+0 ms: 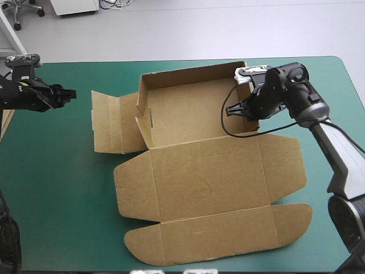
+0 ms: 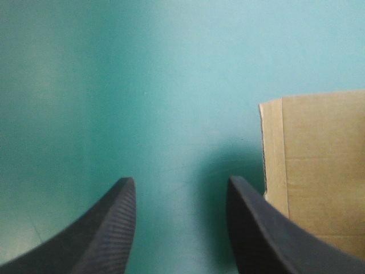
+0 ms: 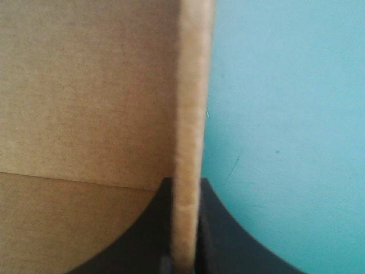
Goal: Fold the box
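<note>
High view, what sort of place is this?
Probably a robotics lab bench: a table with a teal-green cover, a robot's right hand pinching a wall of a half-folded brown box, and its left hand open above the cover.

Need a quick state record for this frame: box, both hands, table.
box: brown, partly folded; back and left walls raised
lid: flat, toward the table's near edge
side flap: partly raised, left of the raised walls
right hand: shut on the box's right wall, the board's edge between its fingers
left hand: open, over bare cover near the table's left edge, apart from the box
table: teal-green cover
spare board: edge showing at the table's left edge
</note>
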`<state>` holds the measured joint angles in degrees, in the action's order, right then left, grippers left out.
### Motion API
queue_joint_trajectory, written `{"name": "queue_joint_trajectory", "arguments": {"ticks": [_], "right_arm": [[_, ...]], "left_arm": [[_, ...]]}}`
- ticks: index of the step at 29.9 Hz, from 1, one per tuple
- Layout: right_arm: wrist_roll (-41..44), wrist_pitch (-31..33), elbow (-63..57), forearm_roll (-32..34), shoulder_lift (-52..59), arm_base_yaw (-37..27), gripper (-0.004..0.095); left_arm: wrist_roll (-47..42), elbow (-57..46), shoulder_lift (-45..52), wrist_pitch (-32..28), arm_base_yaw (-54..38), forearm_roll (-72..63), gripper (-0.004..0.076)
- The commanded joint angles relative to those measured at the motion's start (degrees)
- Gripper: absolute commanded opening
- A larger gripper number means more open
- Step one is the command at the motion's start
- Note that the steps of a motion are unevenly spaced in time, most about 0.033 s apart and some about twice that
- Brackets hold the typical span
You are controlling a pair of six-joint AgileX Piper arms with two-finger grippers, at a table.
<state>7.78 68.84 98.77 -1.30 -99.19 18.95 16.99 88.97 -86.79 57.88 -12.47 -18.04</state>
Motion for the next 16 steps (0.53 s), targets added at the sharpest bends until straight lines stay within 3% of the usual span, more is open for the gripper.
{"name": "queue_joint_trajectory", "arguments": {"ticks": [1,16], "right_arm": [[0.35,2.52,3.76,-2.17,0.26,-0.02,-0.0015],[0.46,2.52,3.38,-4.1,-5.65,-0.02,-0.0015]], "left_arm": [[-0.24,1.49,2.05,-1.79,-0.05,-1.81,0.0355],[-0.24,1.49,2.05,-0.11,-0.05,-1.82,0.0355]]}}
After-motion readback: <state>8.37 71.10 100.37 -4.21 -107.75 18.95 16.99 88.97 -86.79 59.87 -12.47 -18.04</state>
